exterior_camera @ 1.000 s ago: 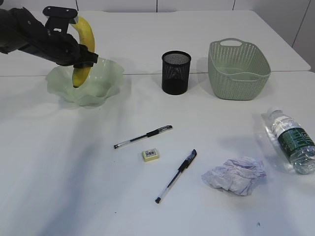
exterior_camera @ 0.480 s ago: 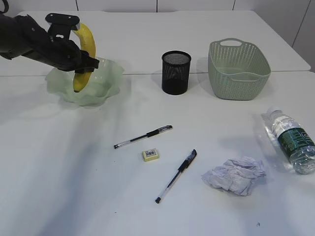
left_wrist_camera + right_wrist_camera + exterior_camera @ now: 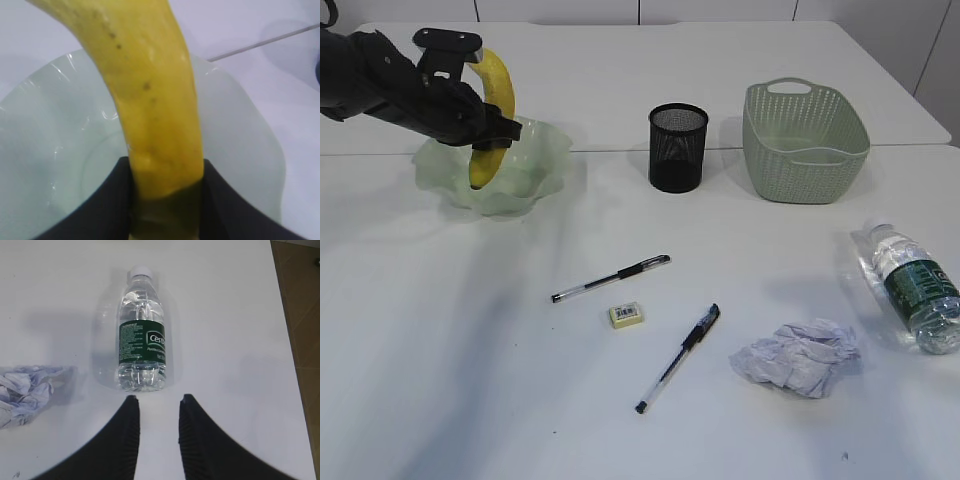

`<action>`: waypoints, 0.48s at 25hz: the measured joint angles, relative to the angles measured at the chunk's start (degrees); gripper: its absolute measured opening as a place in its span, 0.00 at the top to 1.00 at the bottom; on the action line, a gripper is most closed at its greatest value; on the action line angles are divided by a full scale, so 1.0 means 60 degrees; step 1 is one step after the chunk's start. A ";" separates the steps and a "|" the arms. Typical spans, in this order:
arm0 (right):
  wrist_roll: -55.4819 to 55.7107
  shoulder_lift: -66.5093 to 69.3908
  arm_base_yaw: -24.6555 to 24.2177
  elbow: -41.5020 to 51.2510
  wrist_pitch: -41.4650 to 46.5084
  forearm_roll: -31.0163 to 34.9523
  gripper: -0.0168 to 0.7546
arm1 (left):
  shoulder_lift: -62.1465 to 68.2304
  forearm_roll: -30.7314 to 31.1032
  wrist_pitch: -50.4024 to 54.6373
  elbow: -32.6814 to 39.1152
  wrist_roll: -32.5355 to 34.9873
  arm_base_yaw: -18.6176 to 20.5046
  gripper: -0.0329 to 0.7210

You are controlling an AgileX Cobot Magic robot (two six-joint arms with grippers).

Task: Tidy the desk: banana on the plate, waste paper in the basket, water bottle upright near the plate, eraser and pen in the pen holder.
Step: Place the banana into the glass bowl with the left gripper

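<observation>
My left gripper (image 3: pixel 488 130) is shut on the yellow banana (image 3: pixel 499 82), holding it nearly upright with its lower end inside the pale green plate (image 3: pixel 546 160). In the left wrist view the banana (image 3: pixel 150 100) runs up from between the black fingers (image 3: pixel 115 200) over the plate (image 3: pixel 55 130). The water bottle (image 3: pixel 141 340) lies on its side just ahead of my open right gripper (image 3: pixel 157 400), which holds nothing. The bottle (image 3: pixel 915 290) lies at the desk's right edge, with the waste paper (image 3: pixel 798 357) to its left. The eraser (image 3: pixel 626 315) lies between two pens (image 3: pixel 612 278) (image 3: pixel 678 358).
The black mesh pen holder (image 3: pixel 677 148) and the sage green basket (image 3: pixel 805 145) stand at the back, right of the plate. The crumpled paper (image 3: pixel 25 390) lies left of the right gripper. The desk's right edge (image 3: pixel 287 340) runs close beside the bottle.
The left gripper has lowered the banana slightly toward the plate and tilted a little; it has held still for the last half second. Nothing else has moved.
</observation>
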 joint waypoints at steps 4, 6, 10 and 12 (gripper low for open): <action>0.0000 0.0000 0.0000 0.0000 0.0000 0.0000 0.70 | 0.0000 0.0018 0.0004 0.0000 0.0000 0.0000 0.63; 0.0000 0.0000 0.0000 0.0000 0.0000 0.0000 0.70 | 0.0000 0.0071 0.0020 0.0000 0.0000 0.0000 0.62; 0.0000 0.0000 0.0000 0.0000 0.0000 0.0000 0.70 | 0.0000 0.0121 0.0020 0.0000 0.0000 0.0000 0.61; 0.0000 0.0000 0.0000 0.0000 0.0000 0.0000 0.70 | 0.0047 0.0137 0.0020 -0.0008 0.0000 0.0000 0.61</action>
